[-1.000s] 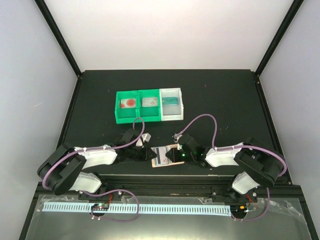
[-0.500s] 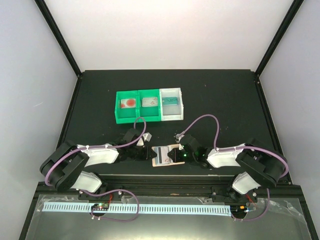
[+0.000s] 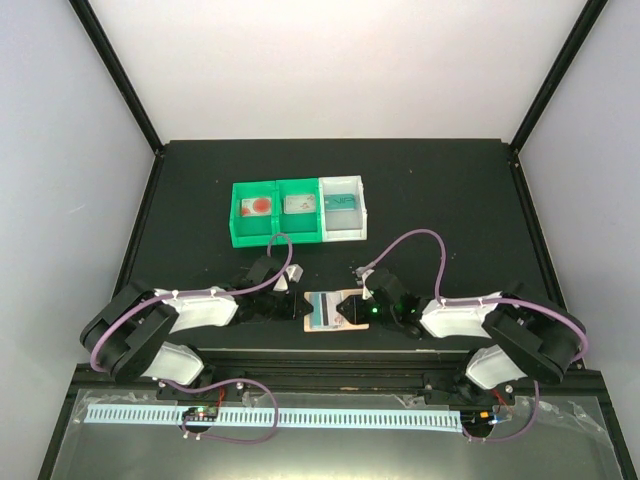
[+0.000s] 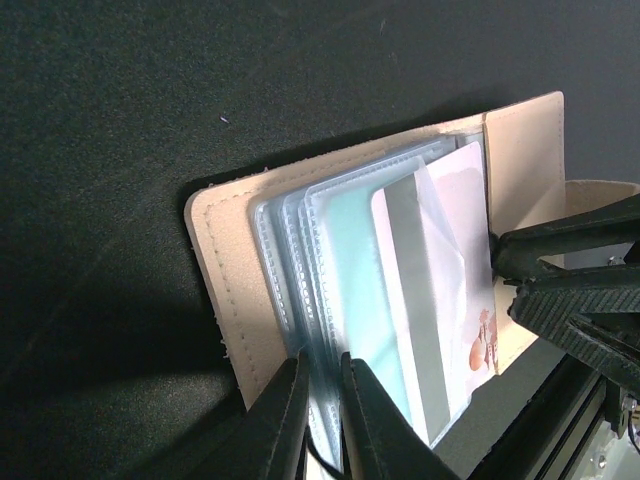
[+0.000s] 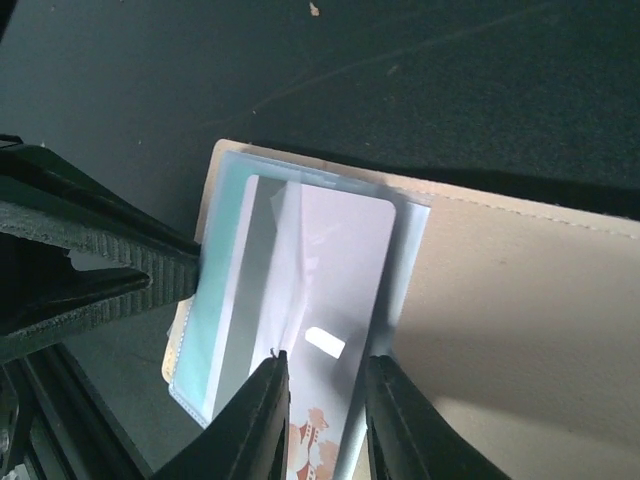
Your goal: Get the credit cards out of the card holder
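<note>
While the small, flat, tan-pink card holder lies open near the black table's front edge, the left gripper is closed on its clear sleeves. 1 pale, grey-striped plastic card overlaps a teal card. The right gripper straddles the pale card's end, jaws slightly apart; I cannot tell whether it grips. The step looks like extraction; the next move calls for closing and pulling straight out.

The left arm and the right arm are lying low and reaching inward, tips facing each other, the left gripper pinching its 2 fingers nearly together on the card holder and the right gripper holding its 2 fingers slightly apart.
</note>
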You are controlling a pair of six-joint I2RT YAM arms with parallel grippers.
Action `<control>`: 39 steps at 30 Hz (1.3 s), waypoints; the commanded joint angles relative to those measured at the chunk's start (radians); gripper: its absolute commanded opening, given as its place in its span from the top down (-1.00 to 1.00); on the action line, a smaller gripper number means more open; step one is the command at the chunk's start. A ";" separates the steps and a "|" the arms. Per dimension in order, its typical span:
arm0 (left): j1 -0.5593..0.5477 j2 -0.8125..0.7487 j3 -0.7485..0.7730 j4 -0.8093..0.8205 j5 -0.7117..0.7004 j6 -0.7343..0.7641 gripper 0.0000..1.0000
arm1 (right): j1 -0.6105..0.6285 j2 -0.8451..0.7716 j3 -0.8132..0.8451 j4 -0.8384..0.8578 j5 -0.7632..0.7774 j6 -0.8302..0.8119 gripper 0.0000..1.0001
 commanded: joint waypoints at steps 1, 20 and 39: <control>0.003 -0.012 0.008 -0.066 -0.041 0.005 0.75 | -0.007 0.008 -0.001 0.044 -0.016 0.000 0.53; 0.002 0.001 0.000 -0.055 -0.047 0.007 0.70 | -0.053 0.099 -0.047 0.178 -0.096 0.063 0.80; 0.003 -0.049 0.036 -0.118 -0.054 0.007 0.64 | -0.131 -0.080 -0.122 0.100 -0.115 0.063 0.98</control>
